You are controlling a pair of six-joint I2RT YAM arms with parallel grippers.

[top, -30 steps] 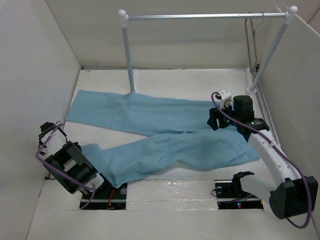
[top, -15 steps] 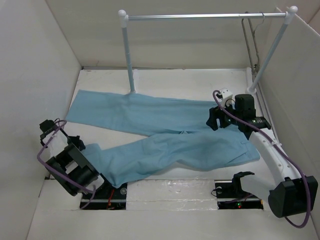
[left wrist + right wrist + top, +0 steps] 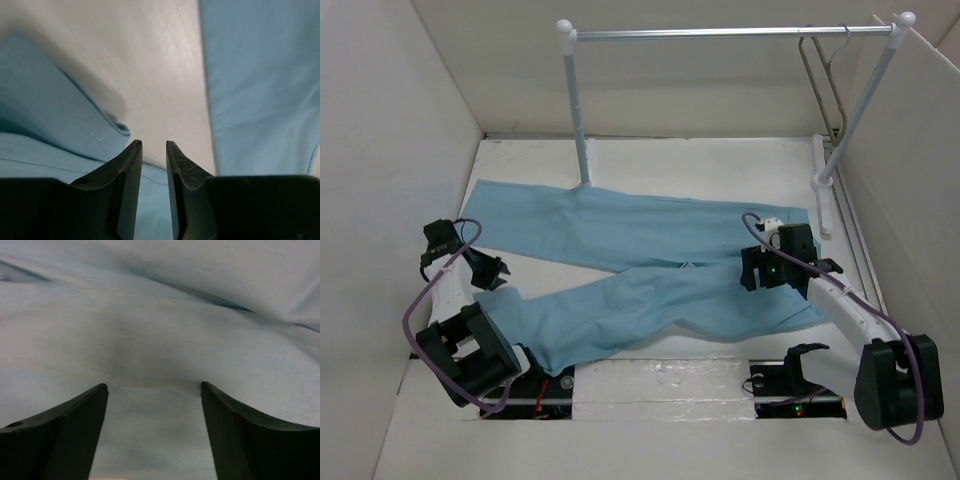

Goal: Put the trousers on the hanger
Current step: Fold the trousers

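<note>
Trousers [image 3: 650, 270] lie flat on the table [image 3: 720, 160] in front of the rail [image 3: 730, 33]. Both legs run out past the rail's left post, and the waist end sits below its right post. Cloth this thin should be light and limp. It will sag, slide and bunch, so a pinch on one layer would likely drag the rest along. The best holds, I judge, are the thicker edges: the waistband for one arm and a leg hem or the crotch fold for the other. That way the garment lifts as a strip and can be fed through the hanger [image 3: 823, 80]. The hanger hangs from the rail's right end, well apart from the cloth.

The right gripper [image 3: 756, 272] is reached forward and tipped down over the waist end, on the rail's right-post side. Its wrist view shows the fingers [image 3: 65, 430] spread wide, low over wrinkled fabric, with nothing between them. I cannot tell whether the tips touch the cloth.

The left gripper [image 3: 492, 270] sits on an arm folded close to its base, beside the hem of the leg farther from the rail. Its fingers [image 3: 127, 180] are drawn almost together with only a sliver between them, holding nothing. Bare table shows ahead between the two legs.
</note>
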